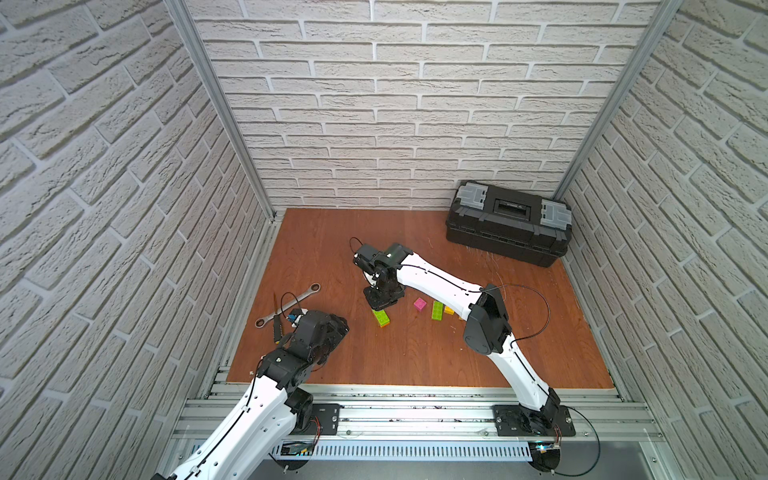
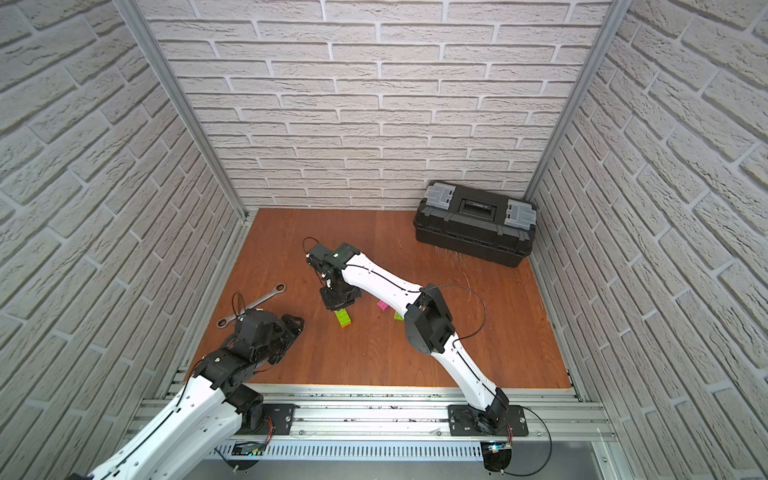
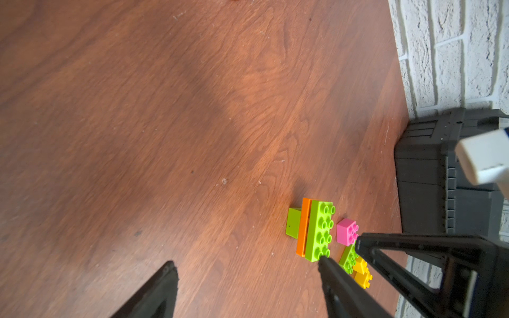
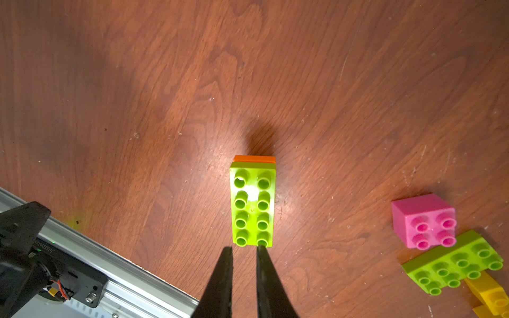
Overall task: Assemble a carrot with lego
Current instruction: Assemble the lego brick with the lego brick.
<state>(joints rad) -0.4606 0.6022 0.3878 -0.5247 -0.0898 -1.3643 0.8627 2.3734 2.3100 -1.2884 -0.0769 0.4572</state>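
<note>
Right wrist view: right gripper closed, empty, tips just beside the started carrot, lime brick on orange, left of the pink brick. Likely light, rigid, slick: pinch its long sides.

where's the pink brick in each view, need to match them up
In a top view: pink brick lies between the green-on-orange stack and the loose green brick.
In a top view: pink brick in the same gap; the loose green brick is half hidden.
Left wrist view: pink brick beside the stack's studded face.
Right wrist view: pink brick near the frame's edge, studs visible.
Shared landmark: the loose green brick right beside it, in all four.
</note>
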